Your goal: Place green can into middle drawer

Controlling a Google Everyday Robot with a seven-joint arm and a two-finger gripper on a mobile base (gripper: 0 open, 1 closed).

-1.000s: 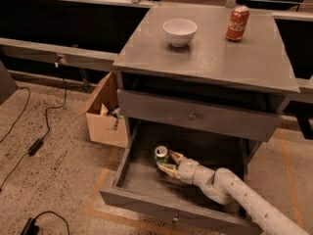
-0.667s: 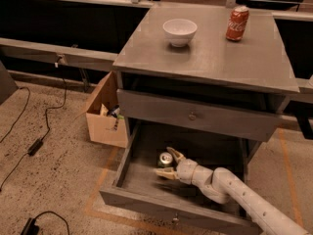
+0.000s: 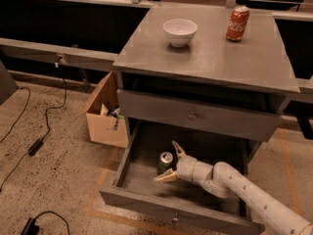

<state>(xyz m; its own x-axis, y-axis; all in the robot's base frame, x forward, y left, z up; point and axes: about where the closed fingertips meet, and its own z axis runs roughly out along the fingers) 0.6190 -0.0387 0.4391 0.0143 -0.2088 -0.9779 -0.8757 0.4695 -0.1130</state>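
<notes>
The green can (image 3: pixel 165 162) stands upright inside the open drawer (image 3: pixel 146 199), the lowest drawer of the grey cabinet, toward its left side. My gripper (image 3: pixel 172 161) is inside the drawer just right of the can, on a white arm coming in from the lower right. Its two pale fingers are spread apart, one above and one below the can's right side, and they do not clamp it. The can's silver top shows.
A white bowl (image 3: pixel 180 32) and a red Coca-Cola can (image 3: pixel 237 23) stand on the cabinet top (image 3: pixel 210 58). The knobbed drawer above (image 3: pixel 195 116) is closed. An open cardboard box (image 3: pixel 105 112) sits left of the cabinet. Cables lie on the floor at left.
The gripper has opened and released the can, which now stands upright on the drawer floor. The fingers have spread wider at its right side.
</notes>
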